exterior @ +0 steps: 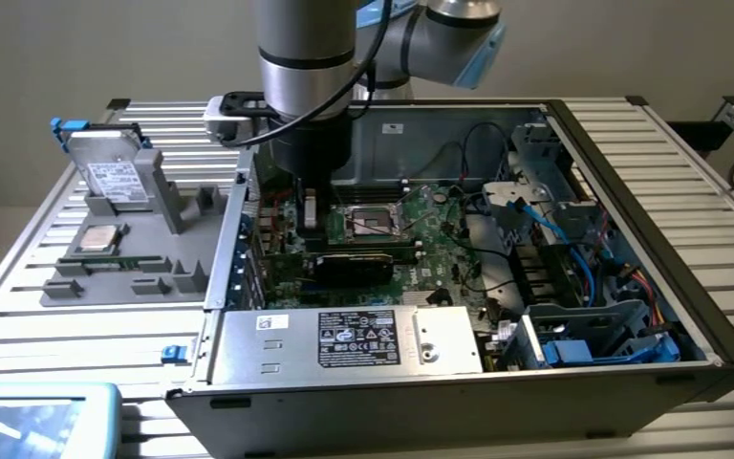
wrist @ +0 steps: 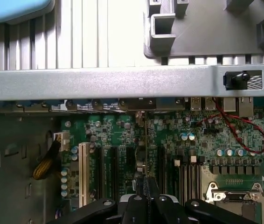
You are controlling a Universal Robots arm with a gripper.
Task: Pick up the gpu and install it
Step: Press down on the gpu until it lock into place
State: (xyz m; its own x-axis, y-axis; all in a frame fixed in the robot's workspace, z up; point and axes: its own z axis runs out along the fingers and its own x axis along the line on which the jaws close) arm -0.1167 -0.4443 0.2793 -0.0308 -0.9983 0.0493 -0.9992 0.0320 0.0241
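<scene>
Pinching the gpu (wrist: 142, 154) by its upper edge, the gripper (wrist: 147, 186) held the card upright inside the case (exterior: 622, 191), over the motherboard (wrist: 202, 140) slots; it looked light, stiff, fragile, best gripped by its edges.

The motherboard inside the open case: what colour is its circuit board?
Green; the motherboard shows best in the wrist view.

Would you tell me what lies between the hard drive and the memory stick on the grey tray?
In the exterior view, a square silver processor chip lies flat there.
</scene>
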